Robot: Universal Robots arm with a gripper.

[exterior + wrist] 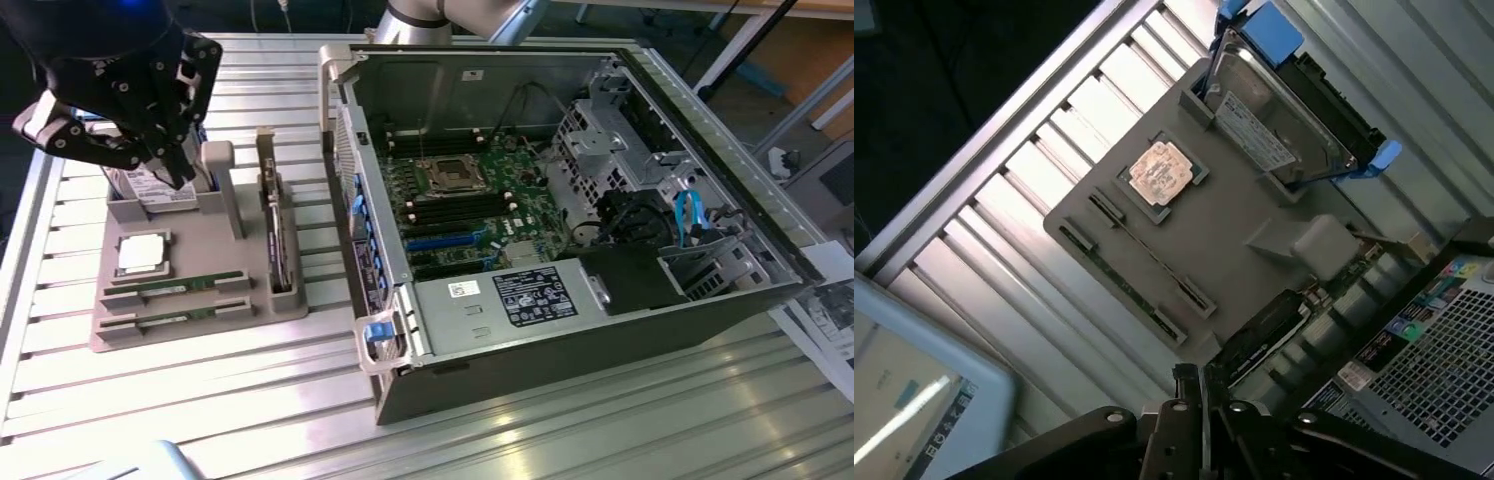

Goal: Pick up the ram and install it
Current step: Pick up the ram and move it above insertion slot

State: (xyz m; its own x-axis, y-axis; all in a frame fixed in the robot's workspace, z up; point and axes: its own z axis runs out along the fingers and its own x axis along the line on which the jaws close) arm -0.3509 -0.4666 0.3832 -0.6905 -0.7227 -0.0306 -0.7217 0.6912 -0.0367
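A: Ext view, where's the end effector [178,180]?
B: Hanging over the tray's [200,245] hard-drive [1264,125] end, above it, no contact. In the wrist view the fingers sit pulled in close, thin slit btwn them, nothing held.
A: And the ram [180,284]?
B: On edge in its slot at the tray's opposite end, just beside the CPU [143,254]. Second ram stick [174,319] lies parallel, one slot further out, by the tray's outer edge. Both well apart from the end effector.
A: What does ext add?
B: Open PC case [561,370] beside the tray, side panel off, motherboard [514,200] exposed w/ dark slots next to the socket.
A: And wrist?
B: Tray almost top-down: both sticks as thin lines across it, CPU's square lid, drive label. Plus a corner of the case's perforated panel w/ stickers.
A: Room to move?
B: Expansion card [274,225] stands upright along the tray's case-side edge, a wall btwn ram and case. Narrow strip of ribbed surface [174,400] btwn tray and case. Plenty of bare surface off the tray's ram end. Surface edge runs close along the tray's side away from the case.
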